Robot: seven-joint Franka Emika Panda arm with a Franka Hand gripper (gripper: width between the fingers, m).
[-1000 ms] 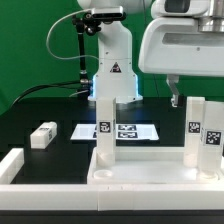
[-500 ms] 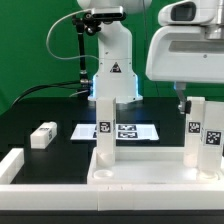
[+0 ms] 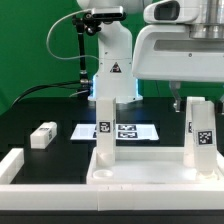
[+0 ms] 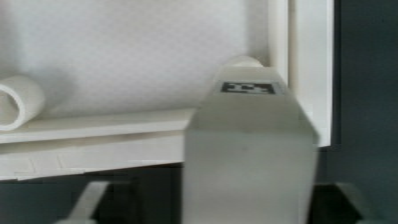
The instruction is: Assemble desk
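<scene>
Hand (image 3: 187, 99) hovers released, fingers either side of the short square white plastic leg (image 3: 190, 116), probably lining up a grab. The broad rimmed white tabletop panel (image 3: 140, 166) lies underside-up on the black counter (image 3: 40, 106) so the legs drop in from above.

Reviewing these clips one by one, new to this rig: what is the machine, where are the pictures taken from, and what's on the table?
A single robot arm is building a toy desk. One camera stands off the arm, the other sits on its wrist. On the black table lie a loose leg, the marker board and the white tabletop panel, an upright leg standing on it. The gripper hangs over a second upright leg on the exterior view's right; whether it grips it is unclear.
</scene>
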